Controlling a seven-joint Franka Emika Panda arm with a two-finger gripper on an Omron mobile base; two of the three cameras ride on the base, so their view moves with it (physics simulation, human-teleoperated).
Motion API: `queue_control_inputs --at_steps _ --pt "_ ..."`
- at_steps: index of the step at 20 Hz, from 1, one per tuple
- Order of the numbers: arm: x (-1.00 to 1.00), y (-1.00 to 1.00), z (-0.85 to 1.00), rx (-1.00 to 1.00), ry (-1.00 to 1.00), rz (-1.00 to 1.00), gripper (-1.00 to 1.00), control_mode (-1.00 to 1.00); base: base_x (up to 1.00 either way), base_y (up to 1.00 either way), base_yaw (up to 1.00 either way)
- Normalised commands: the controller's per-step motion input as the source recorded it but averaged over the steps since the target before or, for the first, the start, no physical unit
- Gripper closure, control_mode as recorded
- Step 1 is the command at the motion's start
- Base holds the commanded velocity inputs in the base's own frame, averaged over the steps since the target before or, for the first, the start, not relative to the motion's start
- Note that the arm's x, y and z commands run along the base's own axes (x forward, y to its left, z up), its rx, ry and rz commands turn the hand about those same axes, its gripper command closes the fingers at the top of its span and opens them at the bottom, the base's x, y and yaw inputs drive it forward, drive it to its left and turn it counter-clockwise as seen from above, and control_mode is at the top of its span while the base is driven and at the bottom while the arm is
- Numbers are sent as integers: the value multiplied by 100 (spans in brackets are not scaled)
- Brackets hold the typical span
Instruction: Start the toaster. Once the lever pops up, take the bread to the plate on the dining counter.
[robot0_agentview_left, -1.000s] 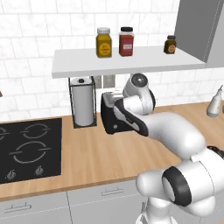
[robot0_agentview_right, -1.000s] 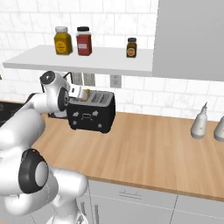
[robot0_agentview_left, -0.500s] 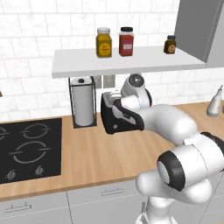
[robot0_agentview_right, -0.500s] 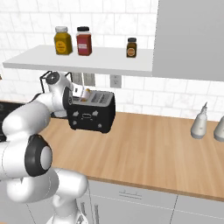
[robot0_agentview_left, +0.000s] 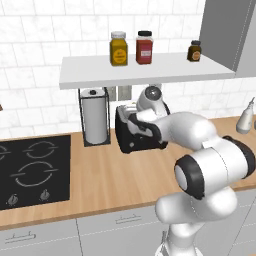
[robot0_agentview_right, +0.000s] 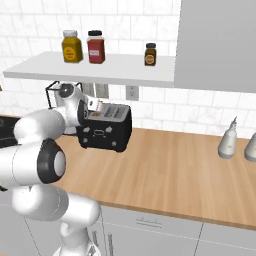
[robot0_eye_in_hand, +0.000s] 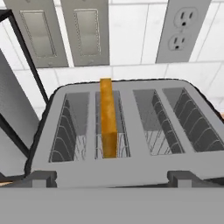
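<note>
Right now the toaster (robot0_agentview_left: 136, 131) sits at the middle of the left base view, on the wooden worktop (robot0_agentview_left: 105, 175) against the tiled wall, just right of a paper towel roll (robot0_agentview_left: 95, 120) in a black wire stand. In the right base view the toaster (robot0_agentview_right: 106, 127) stands left of centre, with the white arm reaching to its left end. The hand looks down on the toaster's top (robot0_eye_in_hand: 127, 127), where the bread (robot0_eye_in_hand: 107, 117) stands upright in the second opening from the left, its orange-brown crust edge facing up; the other 3 openings show bare wire guides. The 2 fingers (robot0_eye_in_hand: 43, 177) appear as dark tips at the lower edge of the hand view, spread wide to either side and holding nothing. Behind the toaster are 2 switch plates (robot0_eye_in_hand: 61, 30) and a wall socket (robot0_eye_in_hand: 181, 28). On the shelf (robot0_agentview_left: 145, 70) above stand 3 jars: yellow (robot0_agentview_left: 118, 48), red (robot0_agentview_left: 144, 47) and a small dark one (robot0_agentview_left: 195, 50). A black hob (robot0_agentview_left: 32, 170) lies at the lower left of the left base view.
</note>
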Motion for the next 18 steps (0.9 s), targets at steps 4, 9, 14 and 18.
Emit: queue_control_inputs --at_steps 4,9,14,18 --pt "39 1 -6 -3 0 0 -100 -100 0 0 0" --pt "31 0 -16 -6 0 0 -100 -100 0 0 0" --pt "25 0 -23 -8 0 0 -100 -100 0 0 0" --pt "18 0 -12 -3 0 0 -100 -100 0 0 0"
